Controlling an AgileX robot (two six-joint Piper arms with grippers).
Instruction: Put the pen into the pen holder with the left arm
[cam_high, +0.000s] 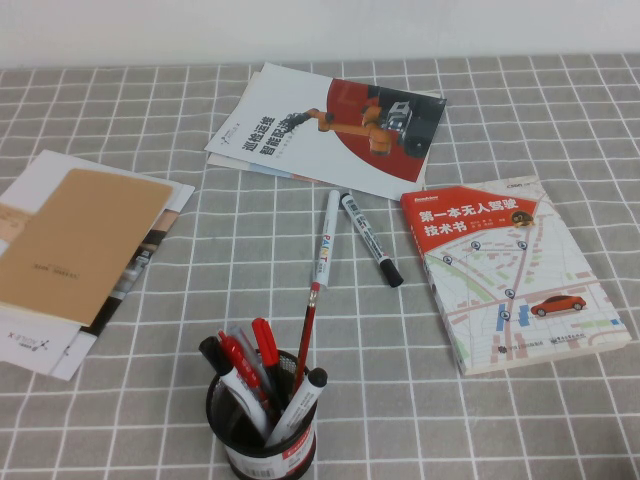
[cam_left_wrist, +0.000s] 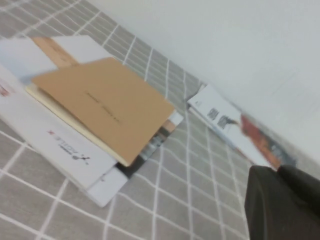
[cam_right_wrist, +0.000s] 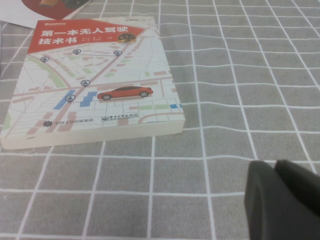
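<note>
The pen (cam_high: 326, 237), a thick all-white marker with coloured lettering, lies on the checked cloth in the middle of the table in the high view. The black mesh pen holder (cam_high: 262, 425) stands at the front, holding several red and black-capped pens. Neither arm shows in the high view. My left gripper (cam_left_wrist: 277, 172) is shut and empty, hovering over the cloth near the brown notebook (cam_left_wrist: 107, 102). My right gripper (cam_right_wrist: 275, 167) is shut and empty, above the cloth beside the map-cover book (cam_right_wrist: 92, 85). The pen and the holder are out of both wrist views.
A white marker with a black cap (cam_high: 370, 238) lies right of the pen. A thin red pencil (cam_high: 307, 335) leans into the holder. A robot brochure (cam_high: 330, 125) lies at the back, the map book (cam_high: 510, 270) on the right, and the brown notebook on papers (cam_high: 75, 245) on the left.
</note>
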